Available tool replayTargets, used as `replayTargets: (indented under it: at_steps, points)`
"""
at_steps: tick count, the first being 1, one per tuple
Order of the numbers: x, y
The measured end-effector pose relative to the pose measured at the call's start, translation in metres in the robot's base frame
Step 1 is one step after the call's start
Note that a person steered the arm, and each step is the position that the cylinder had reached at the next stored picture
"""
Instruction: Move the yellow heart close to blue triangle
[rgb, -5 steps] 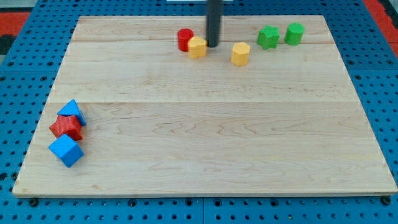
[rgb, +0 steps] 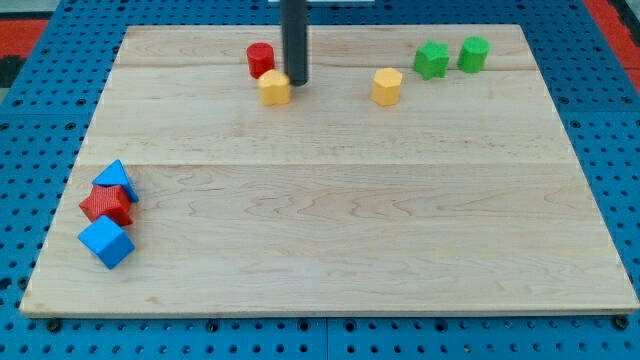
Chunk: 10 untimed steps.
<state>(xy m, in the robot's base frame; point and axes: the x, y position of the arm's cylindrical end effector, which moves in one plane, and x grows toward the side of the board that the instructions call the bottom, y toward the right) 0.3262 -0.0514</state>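
The yellow heart (rgb: 273, 87) lies near the view's top, left of centre, with a red cylinder (rgb: 260, 59) touching it on its upper left. My tip (rgb: 295, 82) rests right against the heart's right side. The blue triangle (rgb: 116, 178) sits far off at the view's left edge, lower down, above a red star-like block (rgb: 107, 204) and a blue cube (rgb: 106, 241).
A yellow hexagonal block (rgb: 387, 86) lies right of my tip. Two green blocks (rgb: 432, 59) (rgb: 473, 53) stand at the view's top right. The wooden board (rgb: 330, 220) lies on a blue pegboard surface.
My tip has slid to the view's left, pushing the yellow heart and the red cylinder left with it. The other blocks have not moved.
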Motion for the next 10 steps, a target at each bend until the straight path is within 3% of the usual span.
replayTargets:
  at_steps: [1, 2, 3, 4, 5, 6, 7, 8, 9, 10]
  points:
    - [0.062, -0.112]
    - [0.052, -0.084]
    - [0.002, -0.128]
    - [0.021, -0.178]
    - [0.063, -0.133]
    - [0.076, -0.088]
    - [0.095, -0.134]
    - [0.049, -0.138]
    - [0.037, -0.179]
    - [0.081, -0.201]
